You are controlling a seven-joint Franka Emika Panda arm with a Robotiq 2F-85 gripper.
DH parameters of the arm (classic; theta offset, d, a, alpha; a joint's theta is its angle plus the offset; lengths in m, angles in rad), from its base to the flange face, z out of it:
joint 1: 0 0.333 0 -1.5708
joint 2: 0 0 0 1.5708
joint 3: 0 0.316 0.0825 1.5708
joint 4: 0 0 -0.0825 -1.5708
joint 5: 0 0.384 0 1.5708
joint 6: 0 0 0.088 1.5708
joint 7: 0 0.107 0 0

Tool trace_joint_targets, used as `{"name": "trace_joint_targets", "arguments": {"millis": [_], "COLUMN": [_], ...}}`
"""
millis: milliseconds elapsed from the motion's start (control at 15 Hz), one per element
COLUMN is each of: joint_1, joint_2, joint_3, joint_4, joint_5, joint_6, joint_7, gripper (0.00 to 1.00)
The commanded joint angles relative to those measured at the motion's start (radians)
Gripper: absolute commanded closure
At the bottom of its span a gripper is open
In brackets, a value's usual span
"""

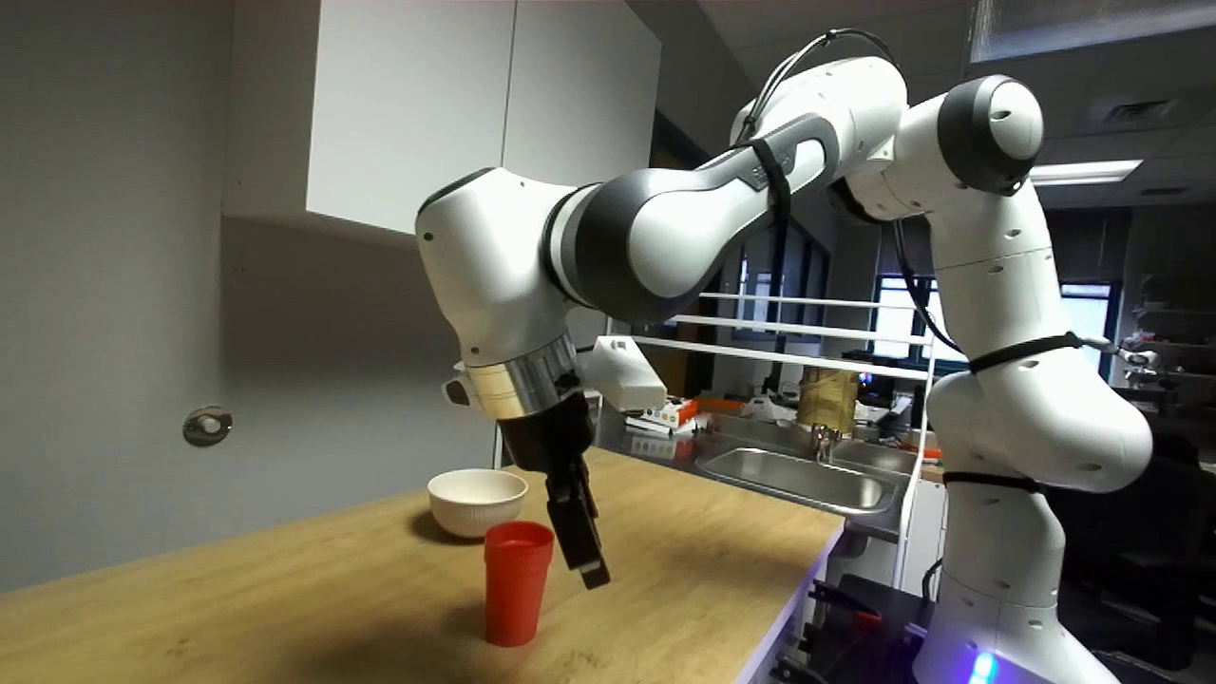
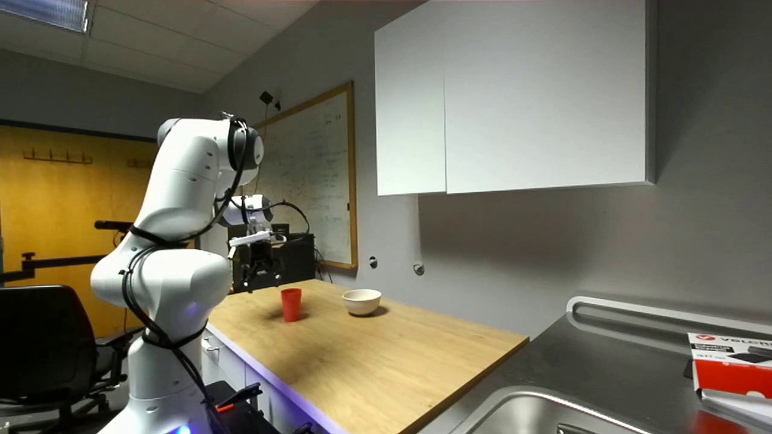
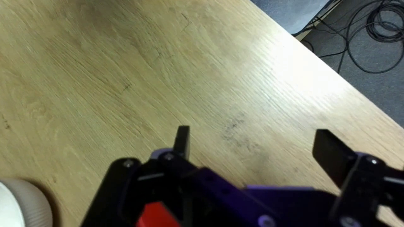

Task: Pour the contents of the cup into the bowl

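Observation:
The red cup (image 1: 516, 589) stands upright on the wooden table; it also shows in an exterior view (image 2: 291, 305). What is inside it cannot be seen. The cream bowl (image 1: 472, 510) stands close by, nearer the wall, also in an exterior view (image 2: 362, 304); its side shows at the lower left of the wrist view (image 3: 33, 201). My gripper (image 3: 253, 134) is open, with only table between its fingers. In both exterior views it (image 1: 587, 560) (image 2: 260, 283) hangs tilted beside the cup, apart from it. A red patch behind the linkage in the wrist view may be the cup; I cannot tell.
The wooden table (image 2: 362, 361) has its edge near the robot base. A grey wall stands behind the bowl, with a white cabinet (image 2: 537, 96) overhead. A metal sink (image 1: 807, 475) and a red-and-white box (image 2: 733, 367) lie beyond the table's end. Cables (image 3: 382, 31) lie on the floor.

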Motion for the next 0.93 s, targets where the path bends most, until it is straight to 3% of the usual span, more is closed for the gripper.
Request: {"name": "trace_joint_targets", "arguments": {"millis": [0,400,867], "joint_1": [0.022,0.024,-0.070], "joint_2": [0.046,0.073,0.113], "joint_3": [0.013,0.005,-0.015], "joint_4": [0.074,0.113,0.189], "joint_5": [-0.011,-0.010,0.054], "joint_6": [-0.037,-0.014,0.003], "joint_7": [-0.059,-0.213,-0.416], "gripper": [0.00,0.00,0.00]}}
